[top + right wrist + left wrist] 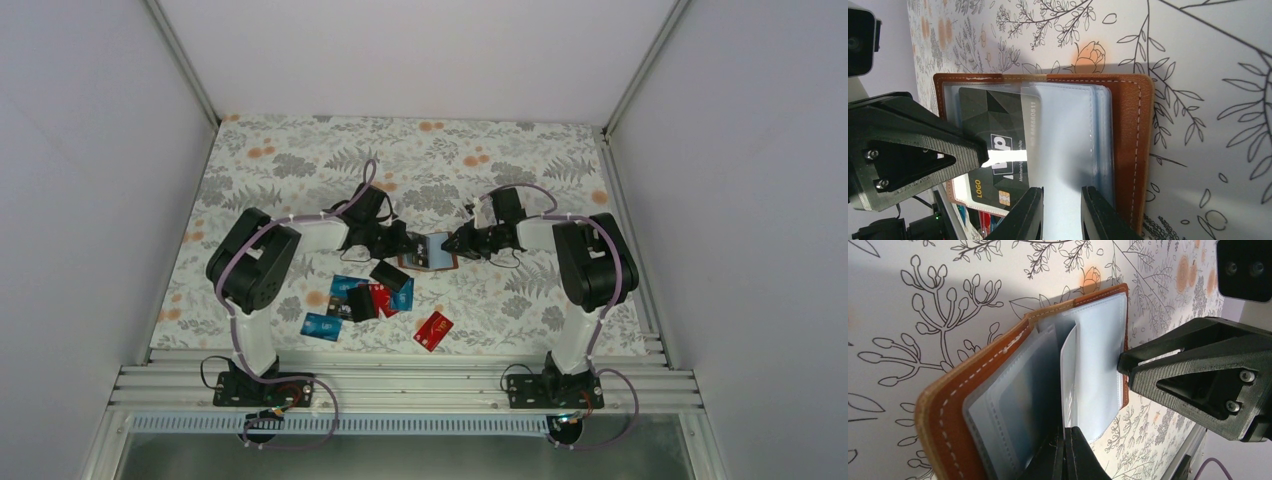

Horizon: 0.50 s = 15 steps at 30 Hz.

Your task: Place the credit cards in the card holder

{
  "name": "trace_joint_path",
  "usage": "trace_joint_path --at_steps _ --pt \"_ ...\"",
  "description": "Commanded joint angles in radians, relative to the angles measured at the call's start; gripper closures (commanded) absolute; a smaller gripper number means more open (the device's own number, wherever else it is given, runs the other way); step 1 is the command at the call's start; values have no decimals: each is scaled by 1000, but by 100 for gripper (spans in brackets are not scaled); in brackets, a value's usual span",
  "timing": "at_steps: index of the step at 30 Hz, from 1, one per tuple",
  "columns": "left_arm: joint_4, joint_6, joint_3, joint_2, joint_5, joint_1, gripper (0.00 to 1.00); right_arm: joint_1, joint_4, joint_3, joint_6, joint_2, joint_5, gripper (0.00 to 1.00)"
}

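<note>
The reddish-brown card holder (428, 252) lies open on the floral cloth between my two grippers. In the left wrist view its leather cover (948, 410) and clear sleeves show. My left gripper (1067, 450) is shut on the edge of one clear sleeve (1069, 375), holding it upright. In the right wrist view a black card (993, 125) sits in the holder's left pocket. My right gripper (1062, 215) is mostly shut, its fingers over the sleeve stack beside the cover (1128, 130). Loose cards lie nearer: a blue one (322, 326), a red one (433, 330), and a mixed pile (372, 296).
The patterned cloth (300, 160) covers the table between white walls. An aluminium rail (400, 385) carrying both arm bases runs along the near edge. The left gripper (408, 244) and right gripper (452, 244) face each other closely over the holder.
</note>
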Motion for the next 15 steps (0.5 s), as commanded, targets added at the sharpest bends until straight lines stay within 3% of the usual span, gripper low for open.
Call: trace_joint_path --at_steps 1,15 --pt "-20 8 22 32 -22 6 98 7 -56 -45 -14 32 55 77" --pt "0 -13 28 55 -2 -7 98 7 -68 -34 -1 9 62 78"
